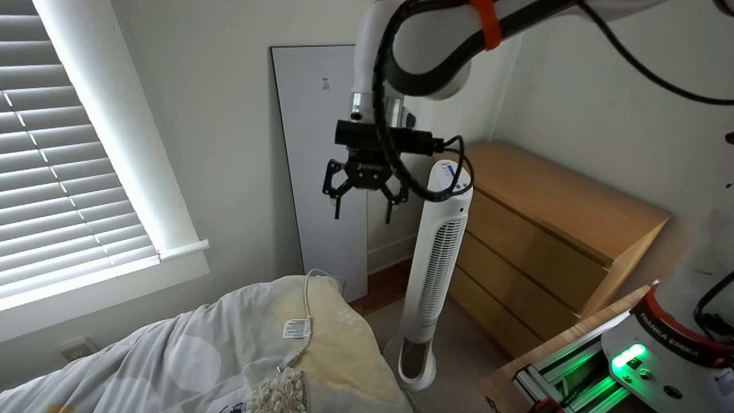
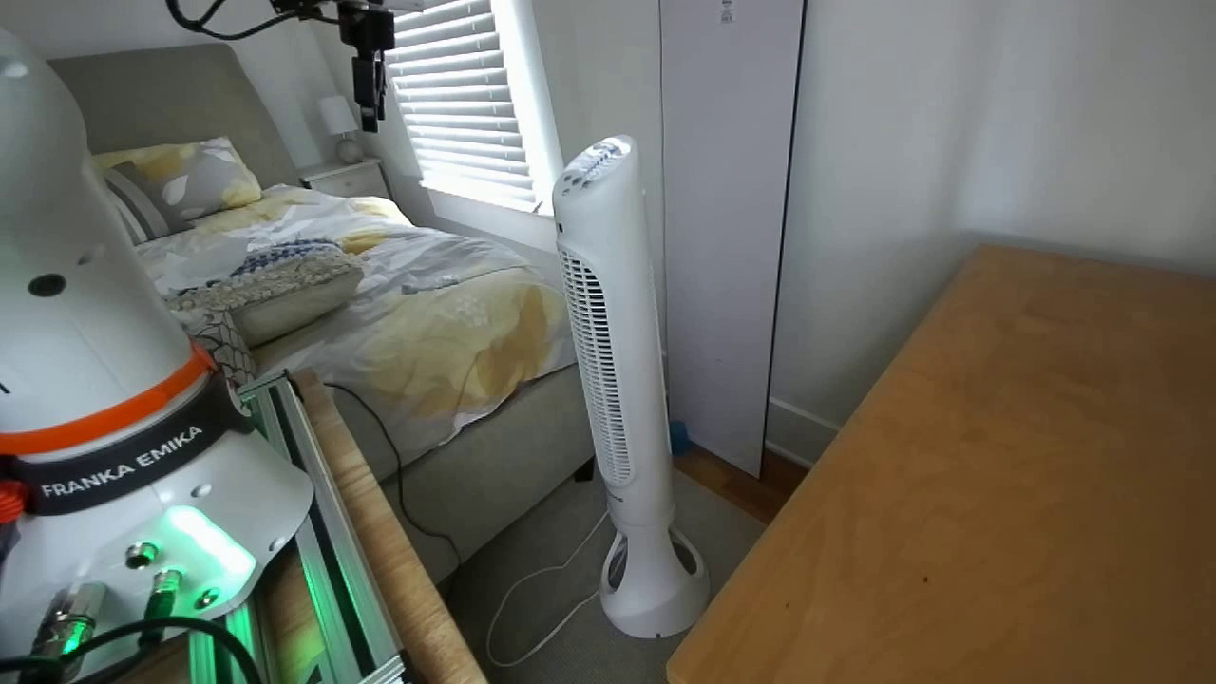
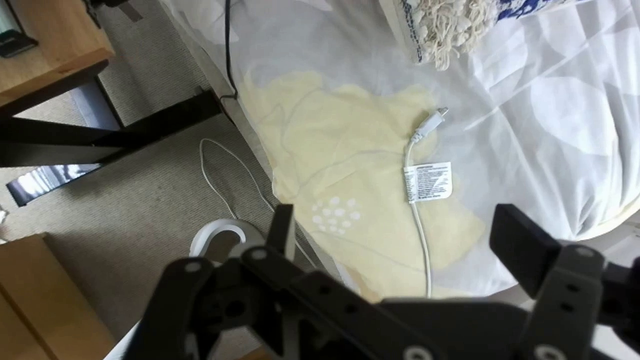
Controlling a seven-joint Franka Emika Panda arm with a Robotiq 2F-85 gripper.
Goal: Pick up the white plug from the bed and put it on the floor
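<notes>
The white plug point(image 3: 431, 122) lies on the bed point(image 3: 345, 60) in the wrist view, its metal prongs toward the rumpled grey-white sheet. Its white cord point(image 3: 421, 232), with a printed tag point(image 3: 428, 181), runs over the pale yellow part of the blanket. In an exterior view the plug point(image 1: 291, 361) lies near the fringed pillow. My gripper point(image 1: 363, 215) is open and empty, high above the bed's end and apart from the plug. In the wrist view the fingers point(image 3: 392, 220) stand wide on either side of the cord. The floor point(image 3: 150, 200) is the grey-tan carpet beside the bed.
A tall white tower fan point(image 1: 438, 258) stands on the floor beside the bed. A wooden dresser point(image 2: 997, 456) is beyond it. A fringed pillow point(image 3: 445, 30) lies on the bed. A white panel point(image 1: 321, 172) leans on the wall. The robot's wooden table point(image 3: 55, 45) stands opposite.
</notes>
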